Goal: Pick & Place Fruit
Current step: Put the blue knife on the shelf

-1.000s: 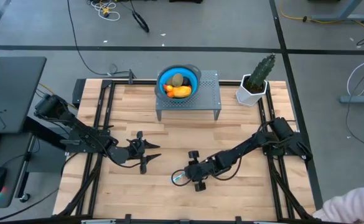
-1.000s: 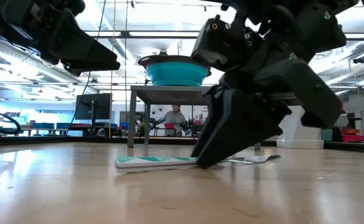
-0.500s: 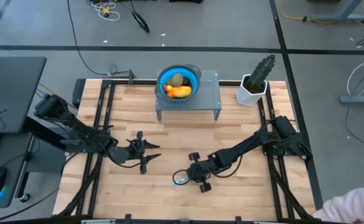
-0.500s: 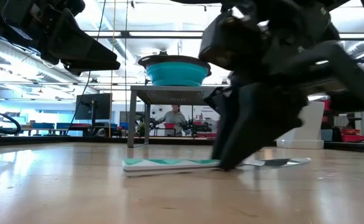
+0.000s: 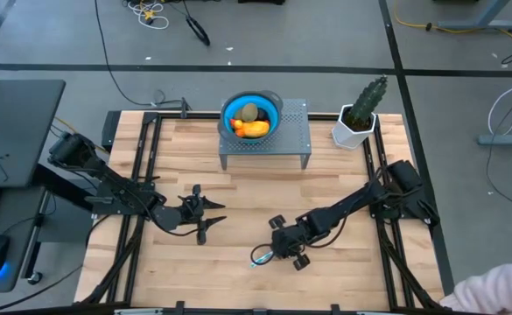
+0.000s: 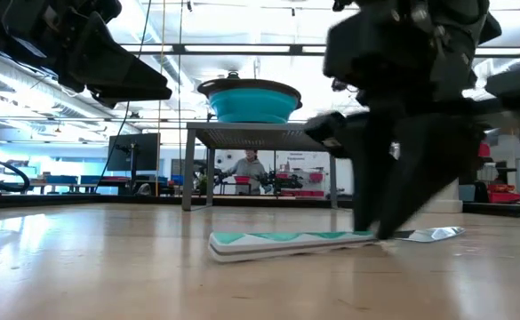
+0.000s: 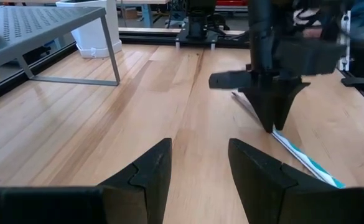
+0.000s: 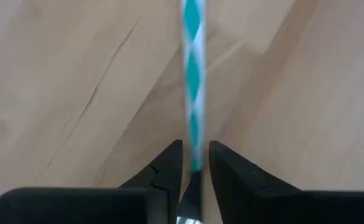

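**Right gripper pinches the striped utensil; fruit sits in the bowl**

Right gripper (image 5: 277, 253) stands point-down on the wooden table (image 5: 343, 179) at about five o'clock from the table's middle, its two fingers closed narrowly on the slim white-and-teal utensil (image 6: 291, 243), which lies flat on the boards; the right wrist view shows the striped handle running out between the fingertips. Left gripper (image 5: 205, 213) hovers above the table at about eight o'clock, fingers apart and holding nothing.

At twelve o'clock a grey perforated stand (image 5: 294, 131) carries a blue bowl (image 5: 270, 102). The fruit lies in that bowl: a yellow-orange oblong piece (image 5: 254, 129), an olive-brown oval (image 5: 250, 111), and something dark beside them that is too small to name. A cactus in a white pot (image 5: 361, 112) stands at one o'clock.

The pieces look small, light, hard and smooth, so they would likely roll or slip. The oblong is probably best gripped across its narrow middle, the oval across its short axis, coming down from above, clear of the bowl's rim.
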You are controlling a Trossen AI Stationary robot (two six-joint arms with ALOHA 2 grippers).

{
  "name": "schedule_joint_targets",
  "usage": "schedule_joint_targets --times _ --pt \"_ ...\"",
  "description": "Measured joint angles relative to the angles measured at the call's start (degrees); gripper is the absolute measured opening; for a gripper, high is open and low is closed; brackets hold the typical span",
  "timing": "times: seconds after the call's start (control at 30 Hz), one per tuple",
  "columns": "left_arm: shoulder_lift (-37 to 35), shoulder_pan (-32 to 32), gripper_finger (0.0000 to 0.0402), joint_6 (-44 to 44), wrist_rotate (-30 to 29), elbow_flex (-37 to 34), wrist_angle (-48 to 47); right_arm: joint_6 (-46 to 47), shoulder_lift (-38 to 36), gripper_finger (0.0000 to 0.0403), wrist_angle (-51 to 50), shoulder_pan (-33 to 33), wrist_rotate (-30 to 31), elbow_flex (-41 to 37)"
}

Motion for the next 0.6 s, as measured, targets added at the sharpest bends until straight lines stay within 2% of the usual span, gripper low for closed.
schedule_joint_targets --times 0.13,0.33,0.47,0.6 --pt "-0.01 -0.01 0.0169 0.0 -0.01 0.0 -0.21 1.37 -0.69 0.0089 3.78 -0.01 2.5 0.07" --pt "-0.02 0.18 0.0169 0.65 -0.03 0.01 1.56 8.1 -0.67 0.0089 10.7 -0.04 2.8 0.07" --pt "-0.02 0.18 0.0169 0.62 -0.45 0.02 1.76 17.27 -0.67 0.0089 16.69 -0.02 2.8 0.11" --pt "-0.02 0.18 0.0169 -0.06 -0.44 0.02 2.54 28.36 -0.67 0.0089 17.44 0.05 2.8 0.11"
